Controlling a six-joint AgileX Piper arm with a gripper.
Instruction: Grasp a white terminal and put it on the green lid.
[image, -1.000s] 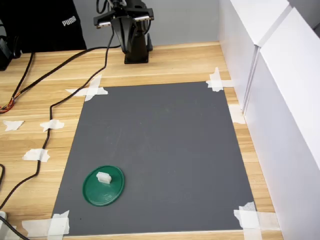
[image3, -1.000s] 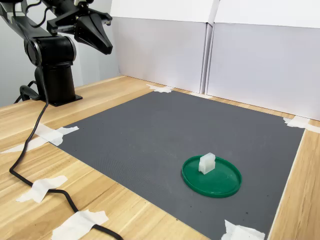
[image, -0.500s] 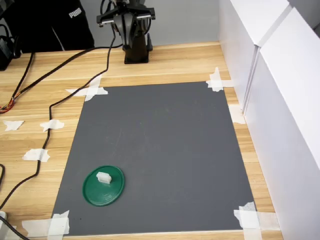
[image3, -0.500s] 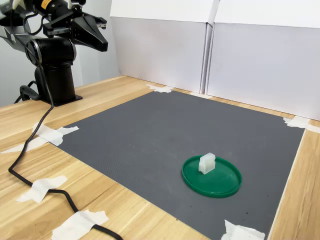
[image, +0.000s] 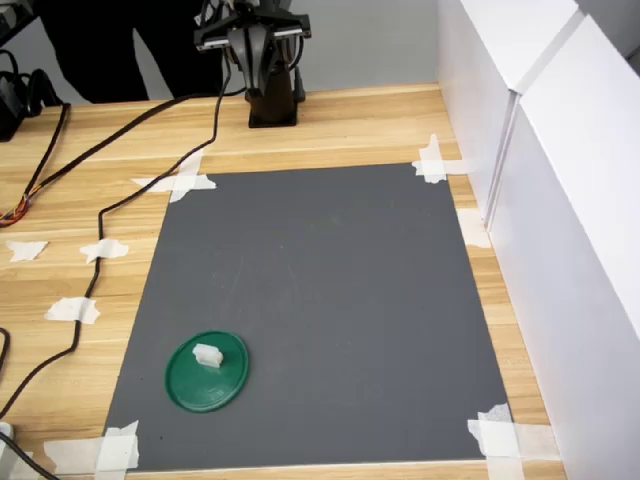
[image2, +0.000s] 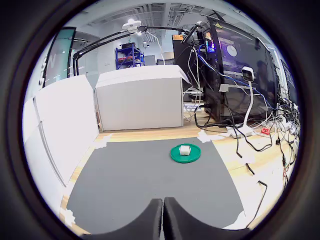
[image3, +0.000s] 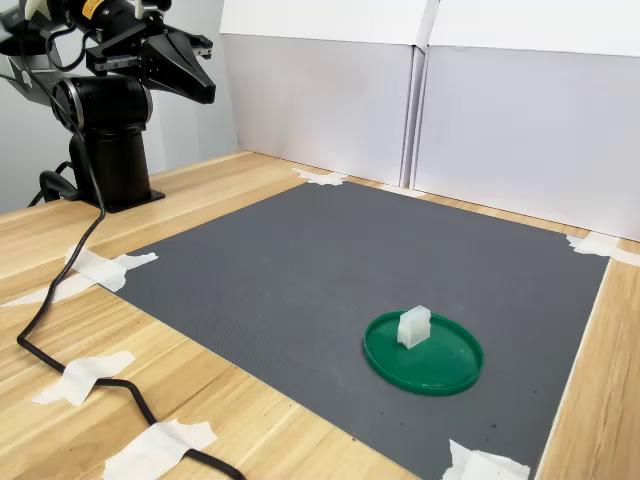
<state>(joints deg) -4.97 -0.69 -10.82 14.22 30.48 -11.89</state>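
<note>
Terminal (image3: 414, 326) handling looks easy: a tiny, stiff, light plastic block, likely a bit slick, best pinched across its two flat sides near the middle so it does not twist out. Pincer (image2: 163, 216) first: in the wrist view its two dark fingertips meet with only a thin seam between them, so it is closed and holds nothing. In both exterior views the pincer (image3: 196, 80) is folded back high above the arm's base (image: 271, 95), at the far edge of the bench (image: 350, 125), touching neither mat nor task things. Outward from there lies the grey mat (image: 320, 300), taped at its corners, bare across its middle. Well apart from the pincer, near the mat's corner at the first exterior view's lower left, sits the green lid (image: 206, 371), and the terminal (image: 207, 353) rests on it, inside the rim and a little off centre. By that lie, I judge the placing done; no grasp seems needed.
</note>
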